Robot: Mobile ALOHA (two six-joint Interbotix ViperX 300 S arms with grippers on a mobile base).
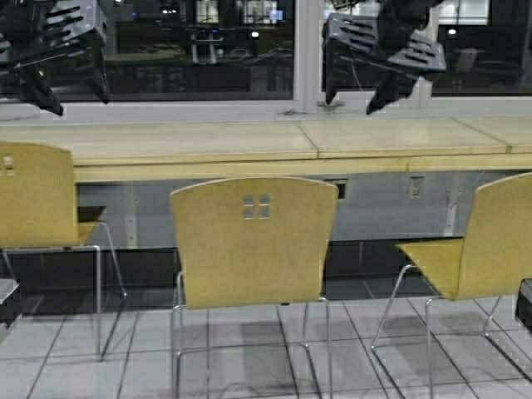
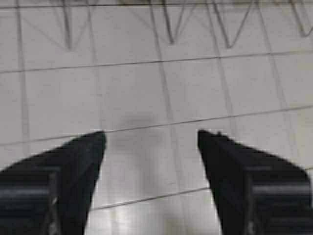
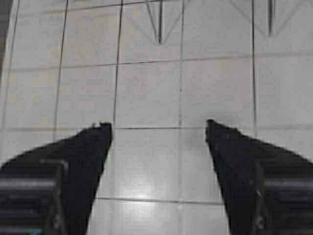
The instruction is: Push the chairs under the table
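Centre frame: tan moulded-plywood chair (image 1: 253, 241) pulled clear of long pale-wood desk (image 1: 199, 143), awaiting push. Left gripper (image 2: 151, 139) and right gripper (image 3: 159, 129) raised above floor, jaws apart.

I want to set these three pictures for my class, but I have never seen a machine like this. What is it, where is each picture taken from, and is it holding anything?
It is a robot on wheels with two arms, each ending in a two-fingered gripper. The wide picture comes from a camera on its frame, looking forward at a long pale table under a window. Three tan chairs stand before it: the middle chair shows its back, the left chair and the right chair are cut off by the picture's edges. All stand out from the table.

The other two pictures come from cameras on the wrists, looking down at a tiled floor. The dark wedges are the fingers. The left gripper and the right gripper are both open and hold nothing.
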